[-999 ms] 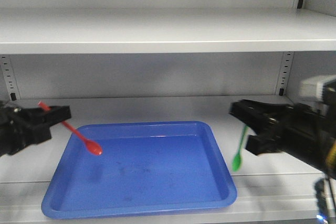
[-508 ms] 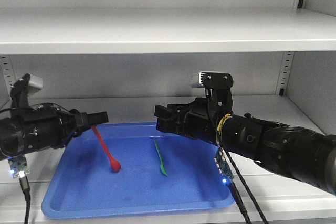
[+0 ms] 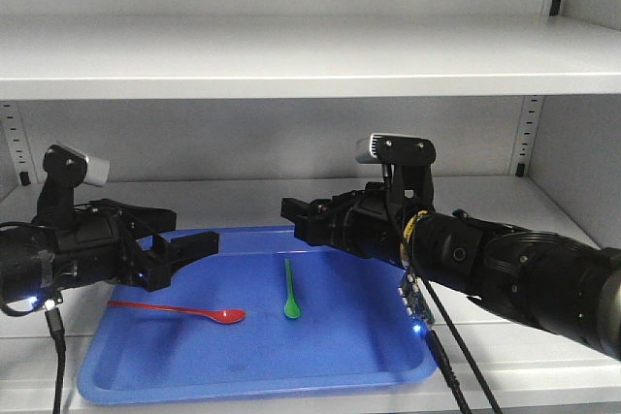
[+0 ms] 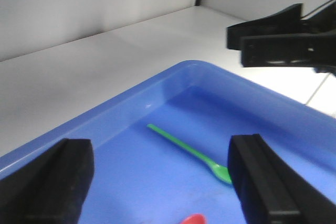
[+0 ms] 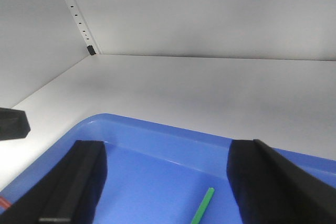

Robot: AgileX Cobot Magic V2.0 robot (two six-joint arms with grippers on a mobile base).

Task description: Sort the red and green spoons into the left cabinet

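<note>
Exterior front-facing view shows you both spoons lying flat in the blue tray (image 3: 388, 361) on the lower shelf of the grey cabinet (image 3: 291, 55): the red spoon (image 3: 179, 310) is a thin straight stick with a small oval bowl, stretched crosswise just below and in front of your left gripper (image 3: 184, 244), its bowl pointing toward the tray's middle; the green spoon (image 3: 289, 290) is slightly shorter, running front to back with its bowl toward the tray's front edge, directly below the tips of your right gripper (image 3: 301, 215). Half a second ago the red spoon hung slanted from the left gripper and the green one was tilted under the right; a second ago both arms were out at the tray's sides, each carrying its spoon. Now both have been let go and rest on the tray floor. In the left wrist view your left gripper's fingers (image 4: 50, 182) stand wide apart with nothing between them, the green spoon (image 4: 189, 153) and a sliver of the red bowl (image 4: 193, 219) lying beyond. In the right wrist view the right gripper's fingers (image 5: 73, 187) are equally spread and empty, the green handle tip (image 5: 202, 205) beneath the gap, touching neither.
</note>
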